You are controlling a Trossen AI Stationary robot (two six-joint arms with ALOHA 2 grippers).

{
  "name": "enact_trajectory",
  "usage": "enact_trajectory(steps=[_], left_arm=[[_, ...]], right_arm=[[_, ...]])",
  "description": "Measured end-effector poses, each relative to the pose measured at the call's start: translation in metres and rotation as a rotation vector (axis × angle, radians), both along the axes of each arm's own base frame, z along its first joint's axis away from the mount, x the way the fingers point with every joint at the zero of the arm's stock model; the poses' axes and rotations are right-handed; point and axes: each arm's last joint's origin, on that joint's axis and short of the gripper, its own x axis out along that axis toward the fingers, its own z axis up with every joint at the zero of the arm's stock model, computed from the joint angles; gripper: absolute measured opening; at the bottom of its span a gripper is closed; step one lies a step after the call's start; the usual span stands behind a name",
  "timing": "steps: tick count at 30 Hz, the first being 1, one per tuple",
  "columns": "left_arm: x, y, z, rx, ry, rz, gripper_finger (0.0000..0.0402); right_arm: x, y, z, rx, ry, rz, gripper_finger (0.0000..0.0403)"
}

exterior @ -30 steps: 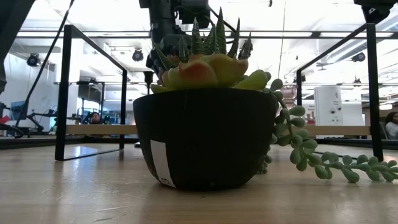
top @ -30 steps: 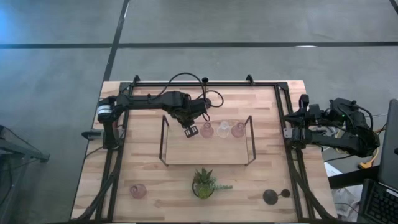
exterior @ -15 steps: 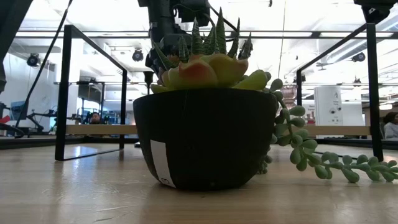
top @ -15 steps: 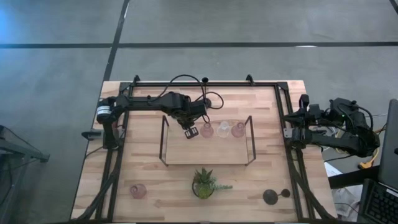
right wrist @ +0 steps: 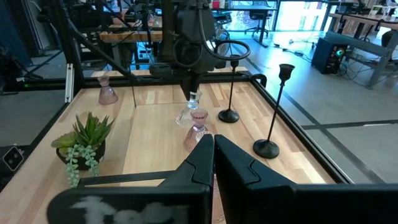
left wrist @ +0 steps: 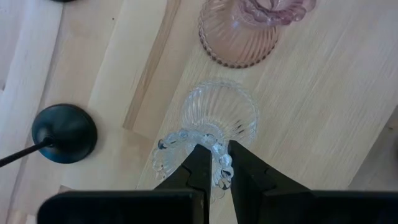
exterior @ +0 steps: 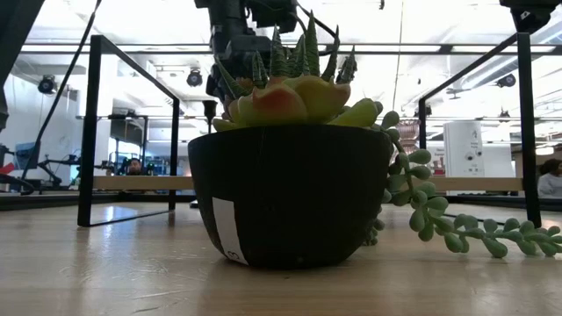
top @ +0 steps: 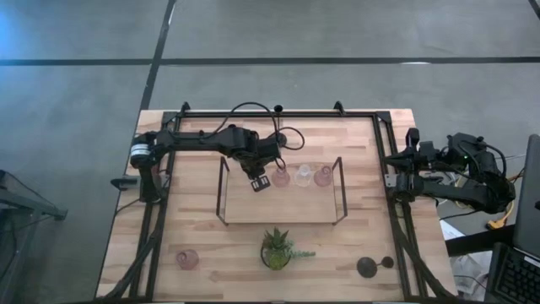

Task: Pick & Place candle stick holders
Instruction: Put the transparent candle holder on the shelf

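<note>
I had the left gripper (left wrist: pixel 216 157) narrowed onto the beaded rim of a clear glass candle stick holder (left wrist: pixel 217 121), one finger inside the cup and one outside. That is a thin pinch on slick glass. It hung over the wooden tray (top: pixel 278 211) at the tray's 10 o'clock. The holder looked tilted in the pinch, and I could not tell whether its foot touched the board.

Toward 3 o'clock from it a row of three stood on the tray, and the nearest, a pink holder (top: pixel 281 176), was just beside the held one. A black holder's round base (left wrist: pixel 65 132) sat outside the tray rail on the other side.

My judgement was that the step was setting this piece down at the 9 o'clock end of that row. To do it well I wanted a slow, straight descent. The foot needed to be flat before the fingers let go, so the glass would not rock into its pink neighbour. After that I meant to lift straight up, clear of the rim.

The right gripper (right wrist: pixel 210 149) waited at the table's 3 o'clock edge, fingers pressed together and holding nothing.
</note>
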Motion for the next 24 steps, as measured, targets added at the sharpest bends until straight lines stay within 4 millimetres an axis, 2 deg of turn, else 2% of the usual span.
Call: enact_trajectory(steps=[24], left_arm=[[-0.0006, 0.0003, -0.0051, 0.01, 0.017, -0.014, 0.0065]], right_arm=[[0.0, 0.0, 0.0, 0.0, 0.0, 0.0, 0.0008]])
